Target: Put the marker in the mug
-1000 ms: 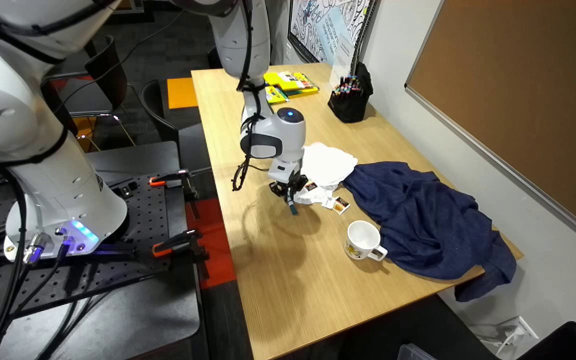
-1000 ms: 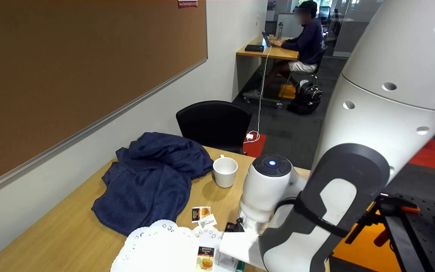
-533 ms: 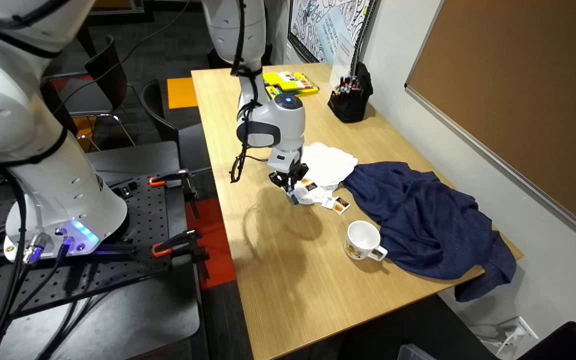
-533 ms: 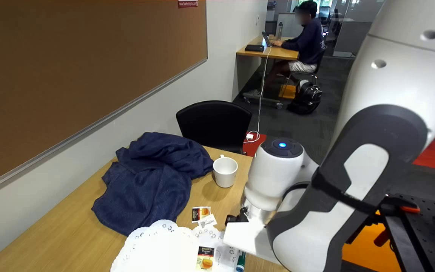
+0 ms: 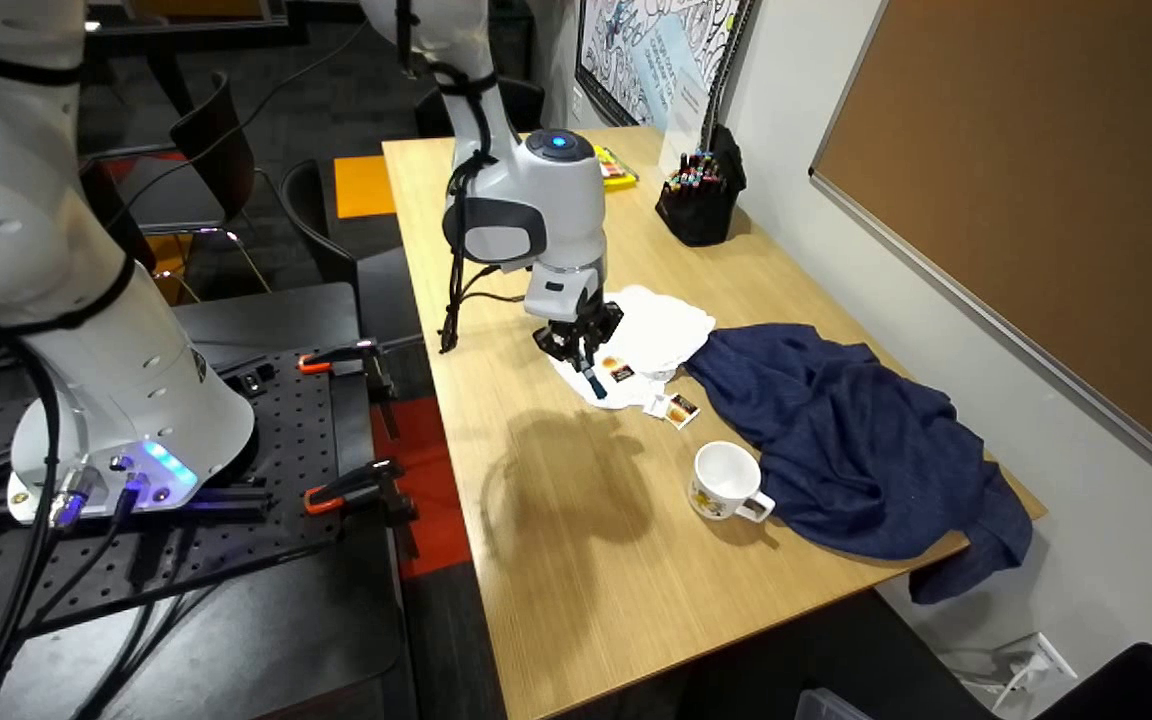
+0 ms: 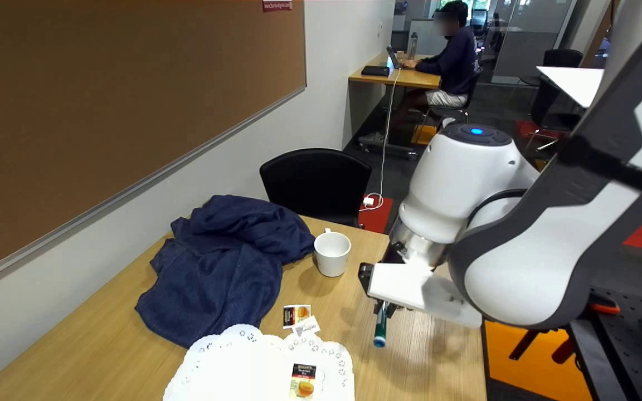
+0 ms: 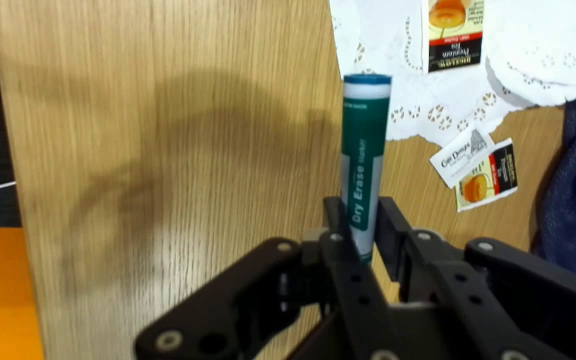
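Note:
My gripper (image 7: 361, 210) is shut on the marker (image 7: 363, 135), a white pen with a green label and a blue-tipped end. The marker points out past the fingers, held well above the table. The held marker also shows in both exterior views (image 5: 596, 384) (image 6: 380, 327), end pointing down below the gripper (image 5: 579, 345). The white mug (image 5: 724, 482) stands upright on the table with its handle out to one side; it also shows in an exterior view (image 6: 332, 257). The gripper is apart from the mug and higher. The mug is out of the wrist view.
A dark blue cloth (image 5: 856, 450) lies close beside the mug. White doilies (image 6: 243, 367) and tea packets (image 6: 297, 316) lie on the table (image 5: 576, 600) near the gripper. A black pen holder (image 5: 698, 205) and yellow boxes (image 5: 618, 178) stand farther along the table.
My gripper has risen from near the table with the marker held in it. In an exterior view the marker, mostly hidden before, now shows fully. The mug has not moved.

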Tool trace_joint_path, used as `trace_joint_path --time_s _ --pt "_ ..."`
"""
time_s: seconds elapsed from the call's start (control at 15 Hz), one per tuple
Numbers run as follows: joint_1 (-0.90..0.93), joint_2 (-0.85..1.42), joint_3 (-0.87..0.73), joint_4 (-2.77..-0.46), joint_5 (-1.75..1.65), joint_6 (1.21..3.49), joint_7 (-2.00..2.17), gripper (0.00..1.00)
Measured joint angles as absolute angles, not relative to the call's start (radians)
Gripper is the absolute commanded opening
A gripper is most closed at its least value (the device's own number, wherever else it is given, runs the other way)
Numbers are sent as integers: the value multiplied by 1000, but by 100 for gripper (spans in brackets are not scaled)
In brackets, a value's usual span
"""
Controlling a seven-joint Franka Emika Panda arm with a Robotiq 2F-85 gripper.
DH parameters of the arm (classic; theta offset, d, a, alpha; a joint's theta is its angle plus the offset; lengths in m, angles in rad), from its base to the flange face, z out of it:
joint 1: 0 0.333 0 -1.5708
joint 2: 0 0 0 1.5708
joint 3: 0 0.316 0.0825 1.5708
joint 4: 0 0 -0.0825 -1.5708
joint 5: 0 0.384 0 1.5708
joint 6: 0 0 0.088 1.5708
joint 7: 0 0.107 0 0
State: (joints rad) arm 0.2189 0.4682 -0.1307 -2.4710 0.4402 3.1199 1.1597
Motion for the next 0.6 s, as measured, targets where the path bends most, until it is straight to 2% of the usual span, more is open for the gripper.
trace_joint_path --time_s 0.33,0.4,0.6 --pt "482 391 -502 -2563 343 3120 1207 5" --pt "545 397 -582 -2567 327 3118 1223 20" --pt "562 402 -596 -2567 324 3118 1225 20"
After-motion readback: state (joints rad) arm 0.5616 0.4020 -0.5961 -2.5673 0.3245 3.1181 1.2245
